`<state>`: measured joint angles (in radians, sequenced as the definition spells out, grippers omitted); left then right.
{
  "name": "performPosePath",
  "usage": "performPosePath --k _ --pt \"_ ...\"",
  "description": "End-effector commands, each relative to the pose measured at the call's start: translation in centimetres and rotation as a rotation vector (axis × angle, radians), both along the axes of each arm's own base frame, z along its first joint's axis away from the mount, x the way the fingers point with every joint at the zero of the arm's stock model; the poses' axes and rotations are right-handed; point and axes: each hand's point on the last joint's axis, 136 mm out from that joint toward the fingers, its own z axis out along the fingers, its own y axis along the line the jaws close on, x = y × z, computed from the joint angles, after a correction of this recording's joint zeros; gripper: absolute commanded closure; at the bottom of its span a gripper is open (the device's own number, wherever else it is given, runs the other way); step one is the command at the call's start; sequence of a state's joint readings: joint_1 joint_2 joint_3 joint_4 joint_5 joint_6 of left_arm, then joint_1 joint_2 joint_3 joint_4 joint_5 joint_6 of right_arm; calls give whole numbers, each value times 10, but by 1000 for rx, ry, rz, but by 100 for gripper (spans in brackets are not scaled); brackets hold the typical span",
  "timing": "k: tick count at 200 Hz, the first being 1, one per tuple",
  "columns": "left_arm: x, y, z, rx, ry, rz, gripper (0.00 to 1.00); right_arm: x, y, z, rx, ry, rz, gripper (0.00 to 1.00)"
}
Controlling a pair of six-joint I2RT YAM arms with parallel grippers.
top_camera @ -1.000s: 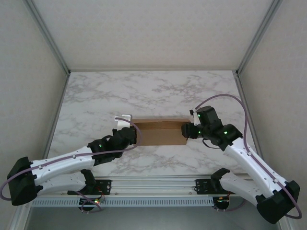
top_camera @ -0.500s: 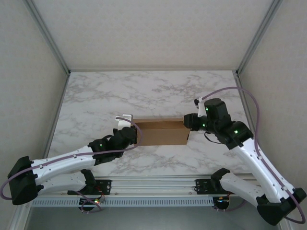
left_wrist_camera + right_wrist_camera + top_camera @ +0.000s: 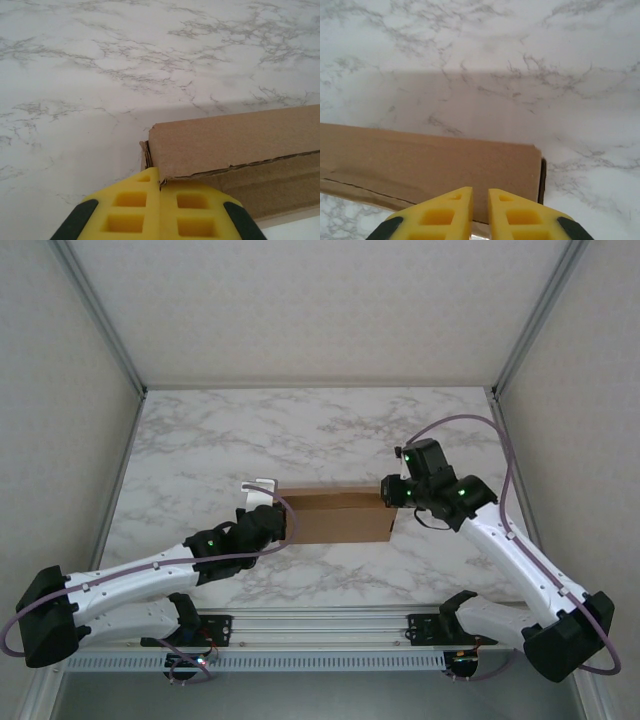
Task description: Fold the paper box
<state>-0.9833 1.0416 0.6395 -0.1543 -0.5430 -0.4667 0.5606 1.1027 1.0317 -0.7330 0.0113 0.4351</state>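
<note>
The marble table (image 3: 300,430) holds the paper box (image 3: 335,518) at the frame's centre. The left gripper (image 3: 160,176) is closed, with the box's left corner touching its tips. The right gripper (image 3: 480,194) shows a slim gap over the box's right end; I cannot tell if it is gripping.

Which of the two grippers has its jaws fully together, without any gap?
The left gripper: its yellow jaws meet with no gap at the left end of the paper box. The jaws of the right gripper stand slightly apart.
</note>
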Motion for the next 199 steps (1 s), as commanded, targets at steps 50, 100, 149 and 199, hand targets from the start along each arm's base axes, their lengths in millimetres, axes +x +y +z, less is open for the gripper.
performPosePath --k 50,100,149,199 --pt "-16 -1 -16 75 78 -63 100 -16 -10 -29 -14 59 -14 84" --pt "-20 -2 17 -7 48 -80 68 -15 -10 -30 -5 60 -31 83" --pt "-32 -9 37 -82 46 -173 59 -15 -10 -34 9 63 -49 82" --pt "-32 -2 106 -299 -62 -170 76 -19 -12 -34 16 61 -50 81"
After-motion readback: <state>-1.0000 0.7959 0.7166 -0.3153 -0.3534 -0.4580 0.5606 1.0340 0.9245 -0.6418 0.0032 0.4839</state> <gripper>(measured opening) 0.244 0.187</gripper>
